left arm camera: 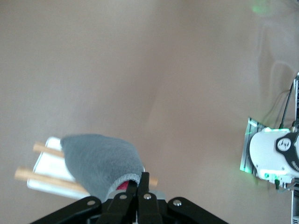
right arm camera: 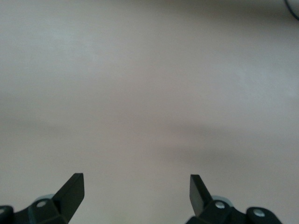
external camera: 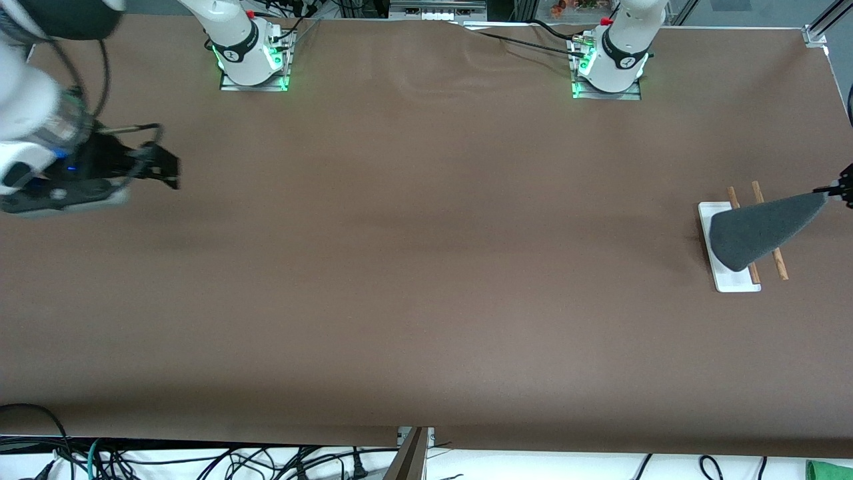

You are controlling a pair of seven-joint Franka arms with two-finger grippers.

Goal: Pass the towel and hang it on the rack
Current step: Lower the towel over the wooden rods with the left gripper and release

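Observation:
The dark grey towel (external camera: 756,230) hangs stretched from my left gripper (external camera: 833,191), which is shut on one corner at the left arm's end of the table. The towel drapes over the rack (external camera: 732,280), covering part of its white base plate and its two brown wooden rods (external camera: 778,261). In the left wrist view the towel (left arm camera: 100,161) shows its lighter stitched edge and a bit of pink-red patch by the shut fingers (left arm camera: 148,184), with the rods (left arm camera: 44,149) beneath. My right gripper (external camera: 163,167) is open and empty over bare table at the right arm's end (right arm camera: 136,184).
Brown table cover (external camera: 426,267) throughout. The arm bases (external camera: 250,57) (external camera: 610,63) stand along the edge farthest from the front camera. Cables lie off the table's near edge (external camera: 200,460).

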